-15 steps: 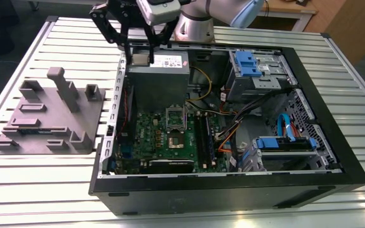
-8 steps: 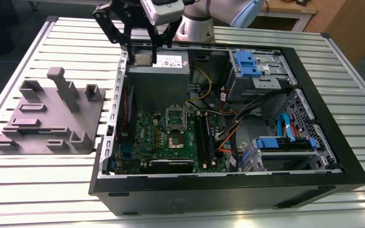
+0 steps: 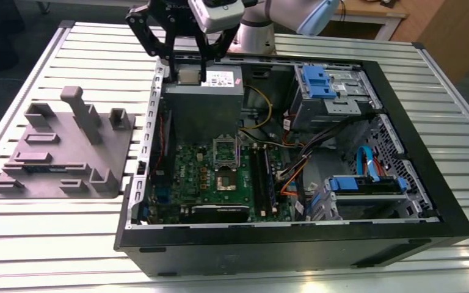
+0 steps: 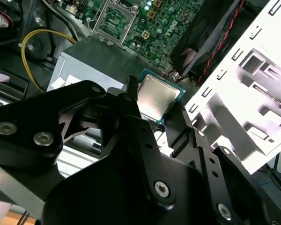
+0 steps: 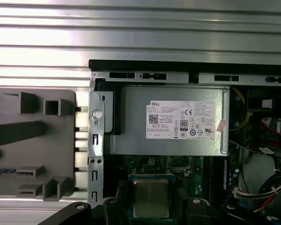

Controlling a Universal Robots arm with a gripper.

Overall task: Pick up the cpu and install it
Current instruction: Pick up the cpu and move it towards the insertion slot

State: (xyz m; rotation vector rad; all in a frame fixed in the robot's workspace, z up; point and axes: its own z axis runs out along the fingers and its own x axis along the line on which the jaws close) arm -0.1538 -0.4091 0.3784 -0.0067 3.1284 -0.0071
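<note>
The hand (image 4: 155,96) is clamped on the cpu (image 4: 154,101), with a black finger pressed against each of two opposite edges and the chip's shiny metal top showing between them. It hangs in the air above the grey power supply box (image 5: 173,122), clear of it, inside the open computer case (image 3: 430,201). The green board (image 3: 255,183) lies just beside that box, with its socket (image 3: 225,160) near the box's edge. A grey holder (image 3: 63,152) sits on the slatted desk (image 3: 55,244), well apart from the box.
</note>
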